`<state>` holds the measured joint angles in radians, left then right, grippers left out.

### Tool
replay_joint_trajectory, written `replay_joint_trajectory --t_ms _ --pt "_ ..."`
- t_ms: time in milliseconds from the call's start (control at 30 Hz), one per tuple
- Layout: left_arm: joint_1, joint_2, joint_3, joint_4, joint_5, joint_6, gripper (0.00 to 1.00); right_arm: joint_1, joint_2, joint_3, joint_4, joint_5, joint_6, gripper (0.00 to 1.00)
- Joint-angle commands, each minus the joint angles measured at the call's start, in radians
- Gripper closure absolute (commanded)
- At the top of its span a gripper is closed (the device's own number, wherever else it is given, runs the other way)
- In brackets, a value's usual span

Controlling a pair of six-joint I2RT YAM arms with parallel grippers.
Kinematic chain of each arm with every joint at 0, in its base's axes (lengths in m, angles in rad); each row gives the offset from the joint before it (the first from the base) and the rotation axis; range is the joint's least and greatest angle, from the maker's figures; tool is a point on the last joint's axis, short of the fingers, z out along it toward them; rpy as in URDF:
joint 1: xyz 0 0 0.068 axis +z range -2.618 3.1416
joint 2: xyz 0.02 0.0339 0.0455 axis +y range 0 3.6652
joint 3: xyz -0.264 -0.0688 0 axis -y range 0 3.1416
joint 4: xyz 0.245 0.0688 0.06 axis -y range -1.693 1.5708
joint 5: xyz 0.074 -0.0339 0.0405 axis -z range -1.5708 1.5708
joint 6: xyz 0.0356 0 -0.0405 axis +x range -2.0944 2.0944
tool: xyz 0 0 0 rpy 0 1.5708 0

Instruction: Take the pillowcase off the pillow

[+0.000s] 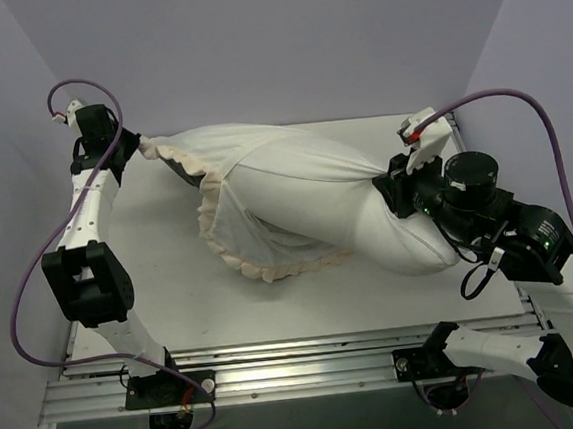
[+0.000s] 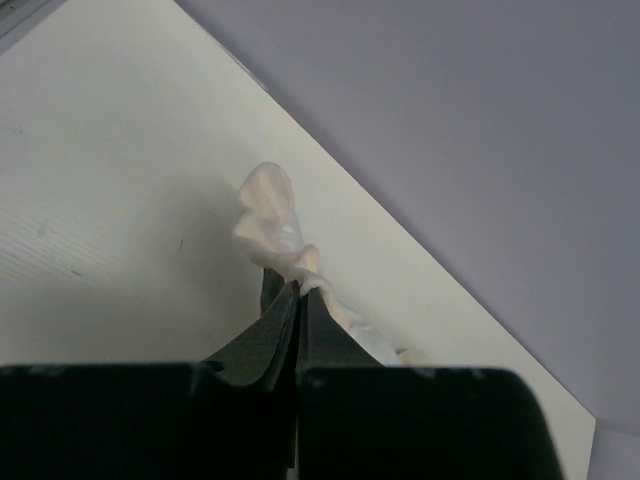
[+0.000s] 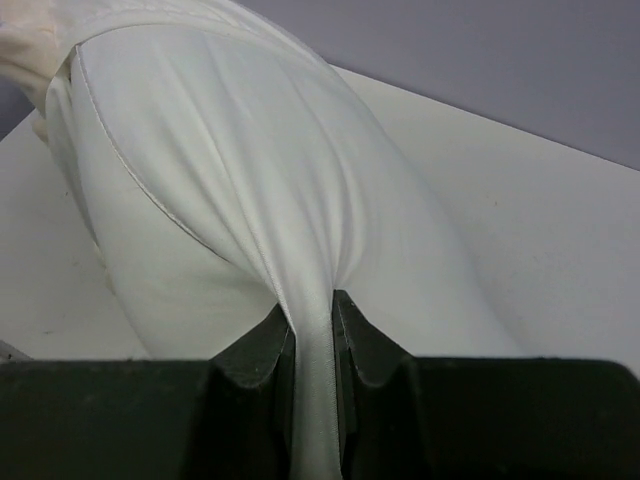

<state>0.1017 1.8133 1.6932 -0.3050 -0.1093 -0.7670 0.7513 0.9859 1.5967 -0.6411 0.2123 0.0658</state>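
The pillowcase [image 1: 235, 217] hangs inside out over the table's middle left. Its white reverse faces up, its cream frill runs along the edge, and a little dark face shows near the far left. The plump white pillow [image 1: 367, 217] sticks out of it to the right. My left gripper [image 1: 132, 148] is at the far left corner, shut on the cream frill [image 2: 270, 215]; in the left wrist view [image 2: 298, 285] the jaws are pressed together. My right gripper [image 1: 386, 179] is shut on a pinch of the pillow's white fabric [image 3: 250, 150]; in the right wrist view [image 3: 313, 305] the fabric is stretched taut.
The white table [image 1: 174, 305] is boxed in by lilac walls on the left, back and right. A metal rail [image 1: 300, 369] runs along the near edge by the arm bases. Purple cables loop above both arms.
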Motion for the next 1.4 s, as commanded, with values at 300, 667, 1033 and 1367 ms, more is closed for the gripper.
replay_joint_trajectory --t_ms 300,667,1033,1367 --pt "0.082 -0.294 -0.421 0.041 -0.127 0.027 0.44 0.032 0.180 -0.395 0.162 -0.734 0.086 0.59" --pt "-0.195 -0.516 -0.333 -0.136 0.077 0.303 0.03 -0.131 0.148 -0.337 0.221 -0.599 0.112 0.07" --pt "-0.720 -0.414 -0.286 -0.194 -0.062 0.330 0.03 -0.517 0.313 -0.469 0.423 -0.846 0.302 0.06" --pt "-0.746 -0.658 -0.832 -0.137 -0.116 0.089 0.03 -0.348 0.407 -0.630 0.541 -0.892 0.305 0.02"
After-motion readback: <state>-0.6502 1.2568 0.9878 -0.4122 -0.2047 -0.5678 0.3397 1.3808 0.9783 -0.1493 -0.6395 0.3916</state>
